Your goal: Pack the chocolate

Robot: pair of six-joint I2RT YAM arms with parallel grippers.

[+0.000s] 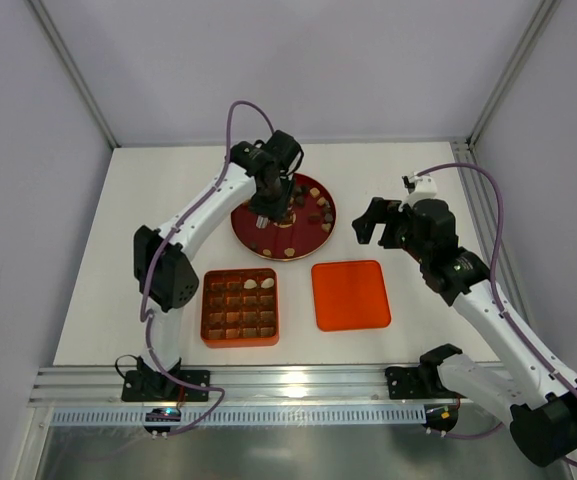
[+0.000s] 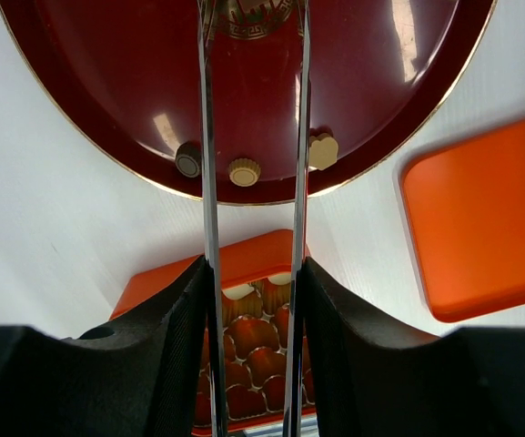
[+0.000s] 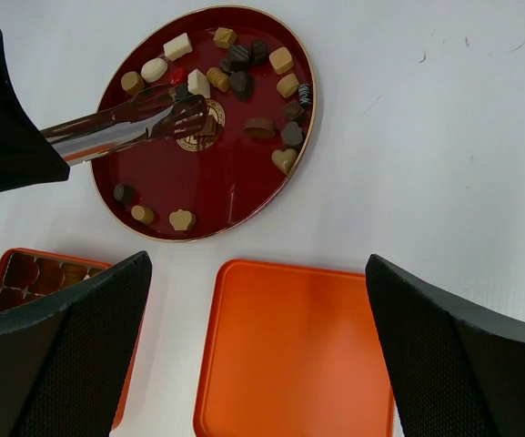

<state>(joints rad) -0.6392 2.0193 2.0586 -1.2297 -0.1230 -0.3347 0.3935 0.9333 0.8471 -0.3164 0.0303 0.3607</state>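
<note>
Red plate [image 1: 304,241], tongs [image 3: 107,132], orange box [image 1: 206,310], lid [image 1: 350,295]

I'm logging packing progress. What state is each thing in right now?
box: open, partly filled.
lid: off, flat beside the box.
plate: many chocolates on it.
tongs: gripped, tips over the plate.
left gripper: shut on the tongs.
right gripper: open, empty.

We see the chocolate [image 3: 283,60] in 3 shades: dk brown, lt brown, cream-white; one dk pc [image 3: 305,94] has white stripes. Plate [image 3: 235,182] is deep red w/ thin gold rim & gold crest [image 3: 200,138] at ctr. Box [image 1: 240,341] & lid [image 1: 351,295] both orange, box w/ square grid inside. Surface [image 1: 148,180] white. Tongs [image 3: 107,132] shiny silver. Fingers [image 3: 62,355] black, fine mesh texture. Cables [image 1: 231,125] purple, arms [image 1: 203,212] white & black.
</note>
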